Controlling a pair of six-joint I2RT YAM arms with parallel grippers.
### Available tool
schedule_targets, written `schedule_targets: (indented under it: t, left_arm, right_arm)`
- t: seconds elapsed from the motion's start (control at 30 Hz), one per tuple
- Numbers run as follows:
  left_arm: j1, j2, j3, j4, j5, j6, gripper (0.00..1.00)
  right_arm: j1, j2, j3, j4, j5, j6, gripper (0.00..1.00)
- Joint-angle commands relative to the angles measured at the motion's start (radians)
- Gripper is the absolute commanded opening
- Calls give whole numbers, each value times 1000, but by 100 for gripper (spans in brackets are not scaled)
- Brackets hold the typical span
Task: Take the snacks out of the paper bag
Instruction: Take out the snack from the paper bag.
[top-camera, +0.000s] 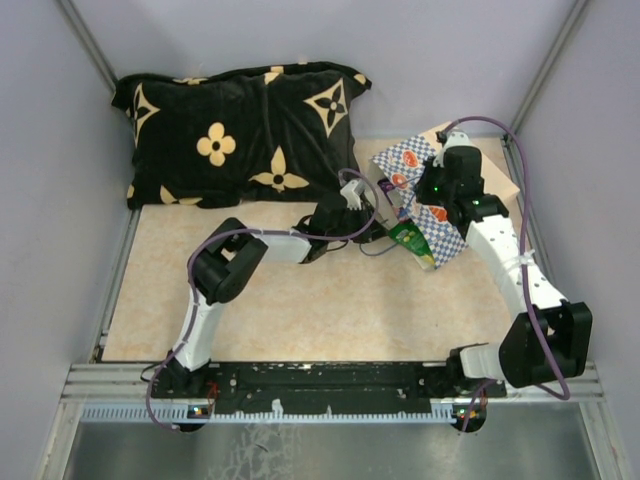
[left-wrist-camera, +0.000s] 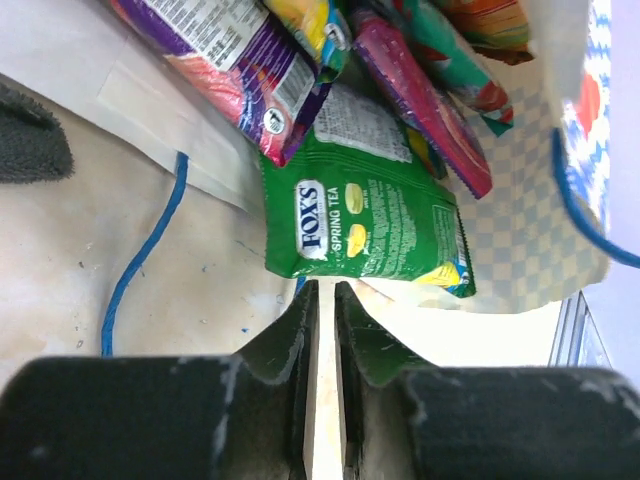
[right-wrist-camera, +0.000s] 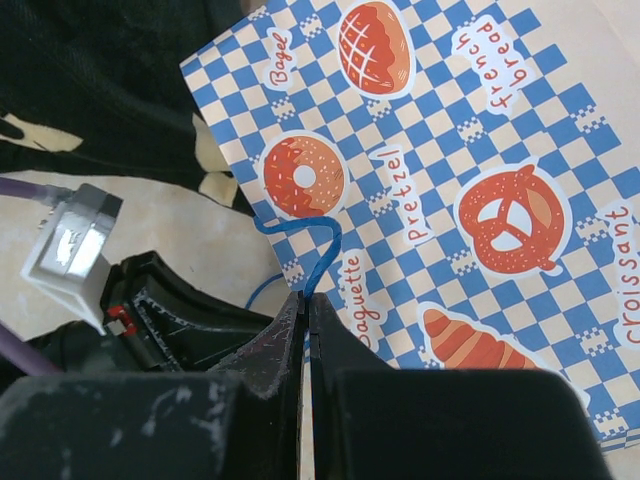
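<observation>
The paper bag (top-camera: 405, 158) lies on its side at the back right, its blue-and-white checks and bakery pictures filling the right wrist view (right-wrist-camera: 450, 200). My right gripper (right-wrist-camera: 308, 297) (top-camera: 425, 200) is shut on its blue cord handle (right-wrist-camera: 320, 250). Snacks spill from the mouth: a green packet (left-wrist-camera: 370, 220) (top-camera: 412, 240) in front, with purple (left-wrist-camera: 250, 60), magenta (left-wrist-camera: 420, 100) and teal (left-wrist-camera: 460, 60) ones behind it. My left gripper (left-wrist-camera: 325, 285) (top-camera: 378, 228) has its jaws almost together, the tips just short of the green packet's lower edge.
A black cushion with tan flowers (top-camera: 240, 130) lies across the back left, close behind the left gripper. The second blue cord handle (left-wrist-camera: 140, 260) trails on the beige mat. Grey walls and metal rails (top-camera: 330, 385) bound the table.
</observation>
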Motion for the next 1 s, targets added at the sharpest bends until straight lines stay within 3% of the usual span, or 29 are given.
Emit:
schedule_targets:
  t: [0.0,0.1,0.17,0.37,0.67,0.8,0.93,0.97]
  left_arm:
    - [2,-63,-25,42,-10,27,18]
    - [2,-41,18,-5,12,28,40]
    - [0,-28,29,-20,4,16,47]
    - [1,15,69,-69,-60,41,48]
    - [-5,126,179,-117,-41,52,45]
    - [-5,139,197,-127,-34,56,37]
    - [-6,128,191,-129,-25,66,14]
    - [-6,118,182,-129,-23,70,3]
  right_arm:
    - [-2,-38,53,29,3,7,0]
    - [-2,-50,52,23,1,12,0]
    - [-2,-60,51,16,10,11,0]
    - [-3,-81,54,1,19,7,0]
    - [-2,-84,49,1,28,5,0]
    - [-3,-81,45,2,31,3,0]
    - [-1,-78,41,7,30,4,0]
    - [-2,-79,39,8,28,4,0]
